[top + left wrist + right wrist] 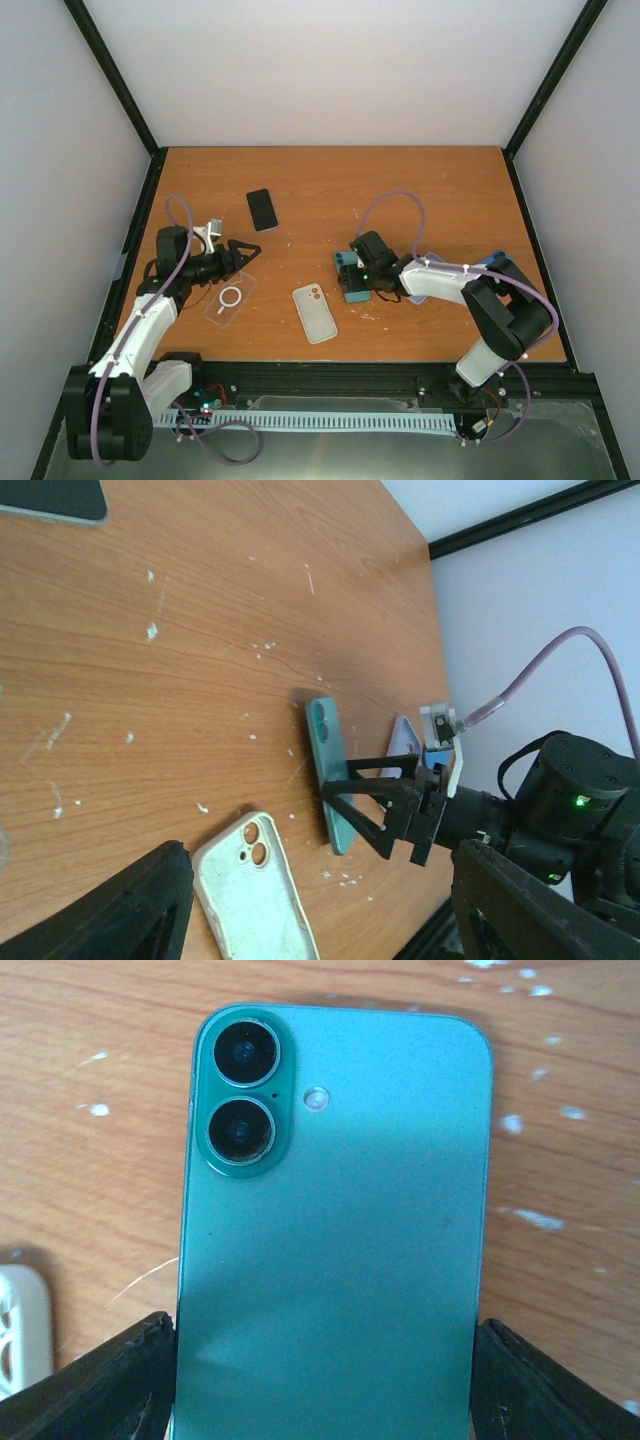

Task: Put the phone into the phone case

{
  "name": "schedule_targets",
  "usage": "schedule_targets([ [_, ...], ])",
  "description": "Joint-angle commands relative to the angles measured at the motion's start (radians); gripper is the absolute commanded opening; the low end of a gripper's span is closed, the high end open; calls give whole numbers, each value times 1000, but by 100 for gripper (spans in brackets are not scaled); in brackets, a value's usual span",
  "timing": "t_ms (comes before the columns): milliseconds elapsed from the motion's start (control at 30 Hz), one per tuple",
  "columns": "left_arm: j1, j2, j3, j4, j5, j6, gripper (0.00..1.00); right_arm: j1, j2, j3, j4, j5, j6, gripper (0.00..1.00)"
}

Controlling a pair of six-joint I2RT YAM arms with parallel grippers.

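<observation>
Teal phone (335, 1230), clamped by its long edges between the right fingers (560, 1385), stands tilted on the table (420, 190) just beside the white case (315, 312), so it wants lowering flat, cameras over the cutout, while the wide-spread left fingers (110, 910) could pin the case.

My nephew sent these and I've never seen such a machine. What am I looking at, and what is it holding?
It's a robot: a left arm and a right arm, bolted at the near edge of a table. The wide picture comes from a camera above and behind them. The other two come from a camera on each wrist. The right gripper is shut on a teal phone, whose back fills the right wrist picture. The left gripper is open and empty, near a clear case. A white case and a black phone also lie there.
</observation>
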Motion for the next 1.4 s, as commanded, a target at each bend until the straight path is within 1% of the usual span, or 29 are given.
schedule_targets([
  [0, -5, 30, -14, 121, 79, -37, 69, 35, -70, -5, 110, -59, -30, 62],
  [133, -9, 54, -28, 158, 114, -40, 67, 67, -127, -10, 145, -96, -31, 61],
  [367, -15, 85, -61, 277, 190, -90, 56, 159, -191, -6, 201, -137, -36, 60],
  [500, -50, 118, -67, 339, 205, -112, 57, 198, -191, 22, 217, -128, -24, 60],
  [633, -127, 160, -69, 392, 197, -129, 60, 223, -157, 82, 200, -102, -5, 59],
  [800, -204, 192, -69, 435, 143, -158, 60, 244, -129, 139, 194, -89, 2, 59],
  [1100, -220, 210, -71, 470, 120, -187, 48, 275, -105, 169, 190, -66, 8, 59],
  [1233, -222, 244, -73, 458, 123, -179, 35, 282, -89, 179, 196, -59, 12, 58],
  [1367, -222, 240, -72, 443, 113, -180, 28, 285, -78, 196, 193, -45, 14, 58],
])
